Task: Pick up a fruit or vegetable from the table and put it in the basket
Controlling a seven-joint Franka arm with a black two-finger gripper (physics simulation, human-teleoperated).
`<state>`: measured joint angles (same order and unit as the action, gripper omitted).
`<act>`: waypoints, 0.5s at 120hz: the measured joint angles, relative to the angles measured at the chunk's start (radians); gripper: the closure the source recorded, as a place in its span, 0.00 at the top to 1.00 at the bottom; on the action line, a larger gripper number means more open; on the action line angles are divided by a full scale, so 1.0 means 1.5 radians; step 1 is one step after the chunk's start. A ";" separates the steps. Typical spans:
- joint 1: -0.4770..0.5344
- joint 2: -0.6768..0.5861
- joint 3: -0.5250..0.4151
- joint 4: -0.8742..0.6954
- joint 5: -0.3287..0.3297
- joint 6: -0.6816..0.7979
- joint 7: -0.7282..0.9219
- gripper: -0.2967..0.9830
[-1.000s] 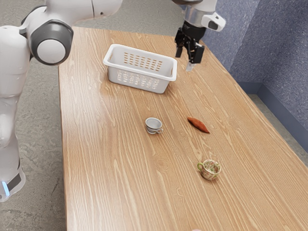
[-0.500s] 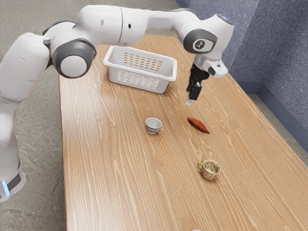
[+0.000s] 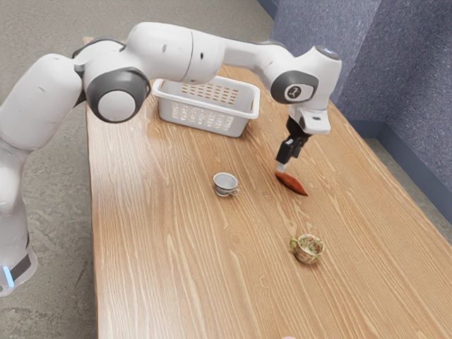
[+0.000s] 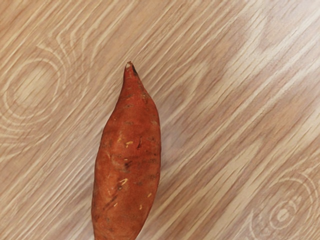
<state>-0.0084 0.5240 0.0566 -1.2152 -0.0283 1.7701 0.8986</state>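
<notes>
The gripper (image 3: 287, 162) stands open near one end of the sweet potato (image 3: 291, 184), which lies on the table (image 3: 155, 233) and looks firm, moderately heavy and liable to roll, so is best gripped across its thick middle, clear of the tapering tips.

The arm (image 3: 161, 49) hides part of the basket's (image 3: 167, 111) far rim and the desk's (image 3: 162, 247) edge behind it; the near wall covers part of the basket's floor. Well apart from the basket, toward the exterior view's camera, a pinkish thing (image 3: 288, 337) is nearly all cut off by the lower edge, perhaps something round, though too little shows to tell; the sweet potato (image 4: 127, 160), nearer the basket, has one end cut off in the wrist view.
</notes>
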 joint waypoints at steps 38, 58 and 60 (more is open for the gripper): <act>0.001 0.044 0.000 0.001 -0.025 0.054 0.064 0.77; 0.000 0.060 0.000 0.002 -0.029 0.071 0.086 0.77; 0.000 0.063 0.000 0.002 -0.030 0.072 0.088 0.77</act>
<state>-0.0076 0.6180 0.0567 -1.2119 -0.0727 1.8788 1.0311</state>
